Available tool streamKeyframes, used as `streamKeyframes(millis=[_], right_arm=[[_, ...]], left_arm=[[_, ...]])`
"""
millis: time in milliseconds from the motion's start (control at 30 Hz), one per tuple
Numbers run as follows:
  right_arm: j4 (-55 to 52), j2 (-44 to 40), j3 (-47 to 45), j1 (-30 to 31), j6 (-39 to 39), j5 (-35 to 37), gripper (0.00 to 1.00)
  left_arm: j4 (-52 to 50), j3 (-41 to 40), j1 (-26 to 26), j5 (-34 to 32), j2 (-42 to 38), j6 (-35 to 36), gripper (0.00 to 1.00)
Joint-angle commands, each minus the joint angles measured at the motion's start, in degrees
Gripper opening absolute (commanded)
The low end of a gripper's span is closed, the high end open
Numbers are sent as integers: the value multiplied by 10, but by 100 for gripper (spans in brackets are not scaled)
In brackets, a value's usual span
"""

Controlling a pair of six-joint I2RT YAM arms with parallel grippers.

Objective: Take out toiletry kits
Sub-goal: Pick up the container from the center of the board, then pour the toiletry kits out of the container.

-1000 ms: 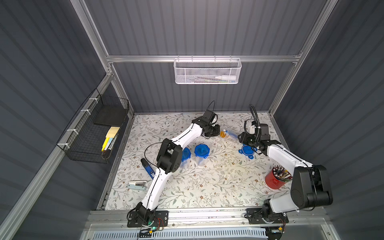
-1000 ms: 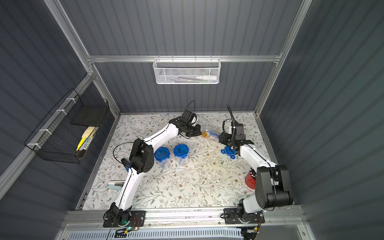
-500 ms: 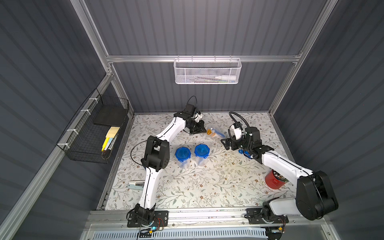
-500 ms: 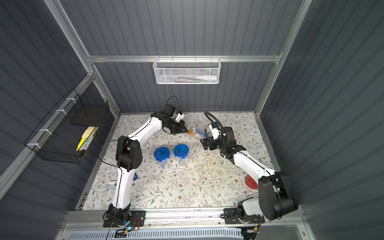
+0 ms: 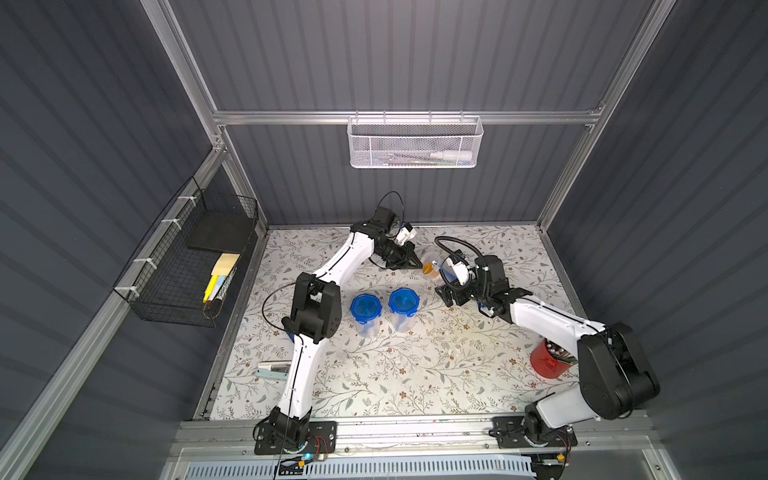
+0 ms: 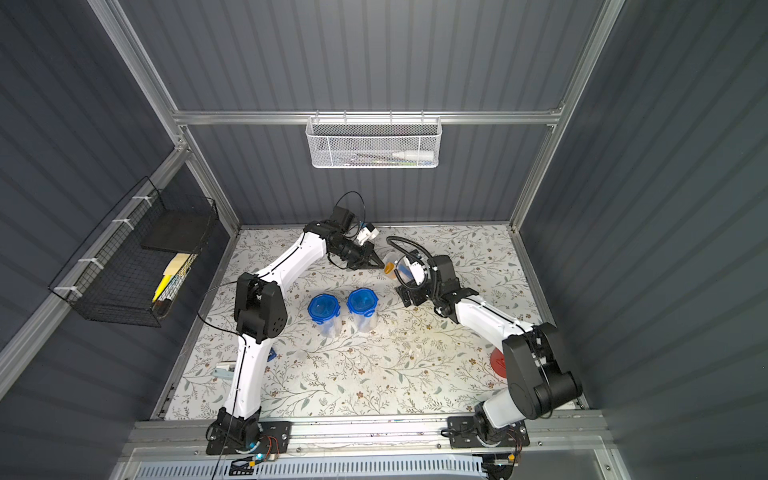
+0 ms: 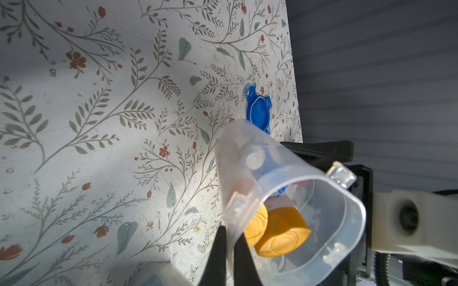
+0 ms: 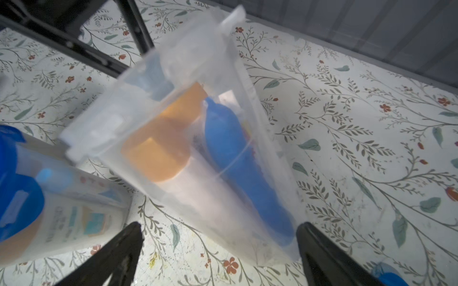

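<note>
While your left pincer (image 7: 229,239) is clenched on the rim of the open jar (image 7: 231,153), with the wall caught between its two fingers, your right pincer (image 8: 219,226) stands released. Its fingers are spread wide to either side of the jar's base, and you cannot tell whether they touch it. Your left arm (image 5: 353,253) stretches toward the far edge of the counter (image 5: 415,374), wrist bent toward the right arm (image 5: 540,316), which comes in low to meet it.

The jar is clear plastic, tapered and tilted, its mouth toward the left pincer. Inside lie two cream bottles (image 7: 285,235) with round tan caps and a thick, smooth blue object (image 8: 238,153). A loose blue lid (image 7: 257,111) lies flat on the floral counter just beyond. Two closed jars (image 5: 365,309) with blue clip lids stand upright mid-counter. Print shows through the wall of the one nearest the right pincer, too blurred to read.
</note>
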Motion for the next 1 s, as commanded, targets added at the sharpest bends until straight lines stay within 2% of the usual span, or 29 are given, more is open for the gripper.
streamKeyframes(millis=[0, 400, 600, 667, 833, 900, 967], right_arm=[[-6, 11, 10, 7, -26, 5, 99], [-3, -28, -22, 27, 17, 42, 99], [-32, -9, 2, 27, 1, 43, 99], [-43, 4, 16, 27, 6, 66, 99], [-125, 46, 74, 27, 7, 77, 99], [-147, 57, 89, 27, 7, 76, 99], [-157, 63, 96, 27, 7, 80, 99]], left_arm=[[-16, 28, 2, 71, 16, 30, 0], [-75, 71, 9, 63, 106, 70, 0], [-124, 97, 15, 10, 138, 87, 0], [-134, 101, 17, -14, 143, 87, 10], [-126, 104, 30, -33, 145, 66, 56], [-122, 103, 35, -39, 141, 58, 66], [-112, 97, 41, -44, 132, 47, 72]])
